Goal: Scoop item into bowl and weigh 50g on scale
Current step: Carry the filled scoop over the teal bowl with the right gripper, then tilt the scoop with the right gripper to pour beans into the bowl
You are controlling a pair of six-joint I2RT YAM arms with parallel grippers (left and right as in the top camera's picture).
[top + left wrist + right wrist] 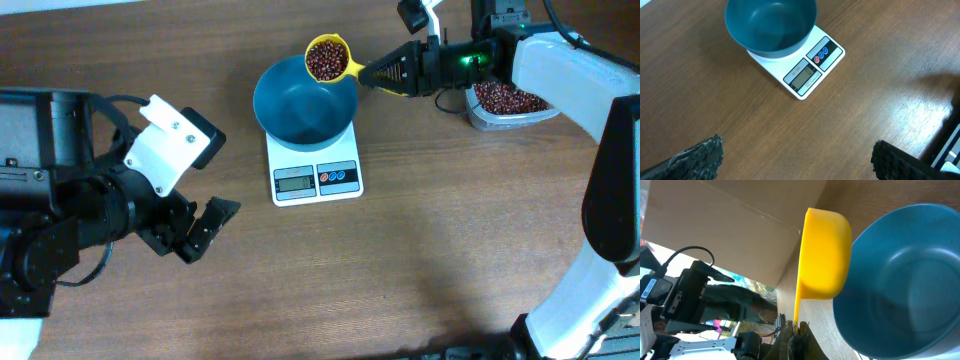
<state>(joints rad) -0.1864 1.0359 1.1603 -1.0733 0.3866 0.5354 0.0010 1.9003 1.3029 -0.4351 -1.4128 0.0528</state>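
While the left pincer (205,228) gapes released over the surface (420,230), one teal bowl (304,100) sits empty on one scale (315,178), its display digits unreadable. One yellow scoop (346,62), heaped with beans (325,60), hangs at the bowl's far rim, clenched by the right pincer (372,72). One clear tub (487,120), partly hidden by the arm (570,70), holds more beans.

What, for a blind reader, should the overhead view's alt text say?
The right gripper holds a yellow plastic scoop of small dark red-brown beans over the rim of an empty round teal-blue plastic bowl on a white kitchen scale. The open left gripper is off to one side.
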